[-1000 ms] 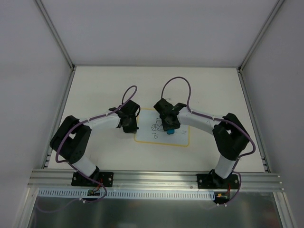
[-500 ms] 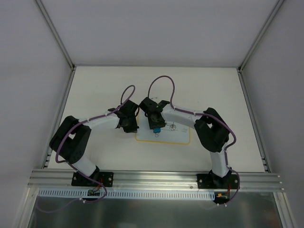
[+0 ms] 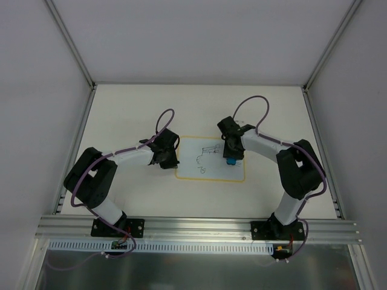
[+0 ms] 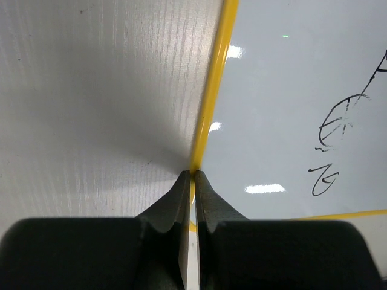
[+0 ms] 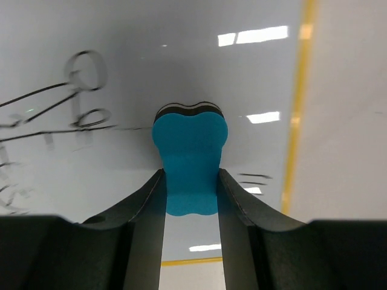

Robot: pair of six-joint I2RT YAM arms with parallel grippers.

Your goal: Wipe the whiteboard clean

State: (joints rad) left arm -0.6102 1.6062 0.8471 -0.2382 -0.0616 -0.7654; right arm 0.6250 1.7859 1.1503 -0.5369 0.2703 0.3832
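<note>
The whiteboard (image 3: pixel 202 174) lies flat mid-table, white with a yellow border and a black line sketch (image 3: pixel 205 158). My right gripper (image 3: pixel 231 158) is shut on a blue eraser (image 3: pixel 231 161) and presses it on the board's right part. In the right wrist view the eraser (image 5: pixel 190 163) sits between my fingers on the board (image 5: pixel 121 163), with sketch lines to its left. My left gripper (image 3: pixel 169 162) is shut at the board's left edge. In the left wrist view its closed tips (image 4: pixel 192 176) pinch the yellow border (image 4: pixel 213 90).
The cream table (image 3: pixel 133 109) is walled by grey panels with metal rails at left and right. An aluminium rail (image 3: pixel 193 226) at the near edge carries both arm bases. Purple cables loop above each wrist.
My right gripper swept the eraser left across the board, then back to the right side. The sketch's right part has gone. The board shifted slightly right. The left gripper stayed at the edge.
</note>
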